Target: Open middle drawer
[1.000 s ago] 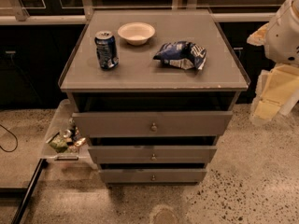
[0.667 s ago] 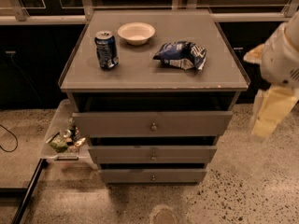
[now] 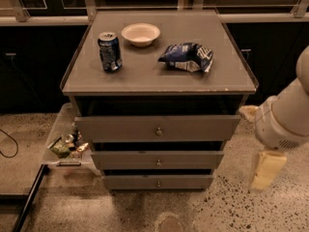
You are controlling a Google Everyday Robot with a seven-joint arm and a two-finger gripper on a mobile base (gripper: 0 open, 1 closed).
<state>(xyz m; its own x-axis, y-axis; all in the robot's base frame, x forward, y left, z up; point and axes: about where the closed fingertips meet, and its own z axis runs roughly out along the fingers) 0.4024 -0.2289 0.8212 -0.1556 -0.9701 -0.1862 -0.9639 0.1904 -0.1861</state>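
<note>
1. The middle drawer (image 3: 157, 157), the second of three grey-brown fronts in a low cabinet, is seen closed or nearly so. A small round knob (image 3: 158, 163) is set at its centre.
2. This knob is closely flanked by the top drawer (image 3: 155, 128) above and the bottom drawer (image 3: 158, 182) below, so the wrong knob could be caught if height is misjudged.
3. The gripper (image 3: 267, 170) is held low at the cabinet's right, well apart from the knob. Nothing is seen in it, and whether it is open cannot be told.
4. The cabinet's right corner could be struck if the knob is approached from the side.
5. The soda can (image 3: 110, 51), bowl (image 3: 140, 34) and chip bag (image 3: 187, 57) on top could be shaken by a jerked pull.
</note>
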